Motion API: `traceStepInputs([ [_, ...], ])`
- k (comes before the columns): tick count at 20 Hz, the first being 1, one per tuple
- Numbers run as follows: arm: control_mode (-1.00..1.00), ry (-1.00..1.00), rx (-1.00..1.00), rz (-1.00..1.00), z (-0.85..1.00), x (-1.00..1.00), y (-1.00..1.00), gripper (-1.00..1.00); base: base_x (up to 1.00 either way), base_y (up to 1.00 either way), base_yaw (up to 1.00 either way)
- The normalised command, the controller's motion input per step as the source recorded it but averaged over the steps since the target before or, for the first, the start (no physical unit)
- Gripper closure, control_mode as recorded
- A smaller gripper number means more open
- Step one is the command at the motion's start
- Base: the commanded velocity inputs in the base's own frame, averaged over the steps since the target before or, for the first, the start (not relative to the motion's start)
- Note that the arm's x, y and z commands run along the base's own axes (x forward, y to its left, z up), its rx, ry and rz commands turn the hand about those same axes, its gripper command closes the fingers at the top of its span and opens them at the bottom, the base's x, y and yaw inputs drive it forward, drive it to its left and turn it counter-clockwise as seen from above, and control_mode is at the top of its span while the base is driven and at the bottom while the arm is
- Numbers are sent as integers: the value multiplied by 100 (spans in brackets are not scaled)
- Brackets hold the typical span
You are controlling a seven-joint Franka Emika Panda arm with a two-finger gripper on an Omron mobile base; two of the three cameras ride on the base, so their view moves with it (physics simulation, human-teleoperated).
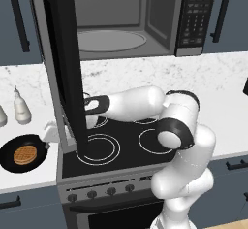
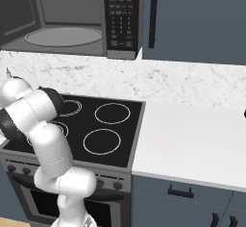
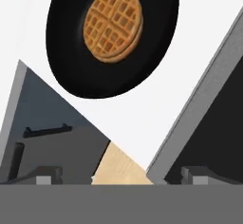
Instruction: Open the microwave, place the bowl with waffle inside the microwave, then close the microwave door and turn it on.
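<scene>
Setting: simulated kitchen, dark blue cabinets (image 2: 192, 19), white marbled counter (image 2: 192, 134), black stovetop (image 2: 96, 125) with white rings.
Microwave (image 1: 135, 14): mounted above the stove, light grey cavity and turntable exposed, keypad strip on its right.
Microwave door (image 1: 63, 68): swung fully open, edge-on in the left base view, hanging down over the stove's left side.
Arm: forearm reaches left across the stove, passing behind the open door toward the counter.
Bowl (image 1: 22, 154): black, on the counter left of the stove, not yet lifted; also in the hand view (image 3: 114, 38), above and ahead of the hand.
Waffle (image 3: 113, 23): lying flat inside the bowl.
Bottles (image 1: 21, 107): white, standing behind the bowl.
Gripper (image 3: 121, 176): two fingertips barely visible at the frame bottom, set well apart, nothing between them.
Risk: forearm or wrist could knock the open door while descending or lifting; a shallow rim grip could tilt the bowl and spill the waffle.
Writing: keypad labels too small to read; no brand legible.
</scene>
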Motion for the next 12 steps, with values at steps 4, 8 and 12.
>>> traceStepInputs([
  [4,-100,0,-3,-22,-34,54,39,-100,0,0,0],
  [8,-100,0,-8,-24,-29,43,38,-100,0,0,0],
  [12,-100,1,-4,-19,-16,29,23,-100,0,0,0],
])
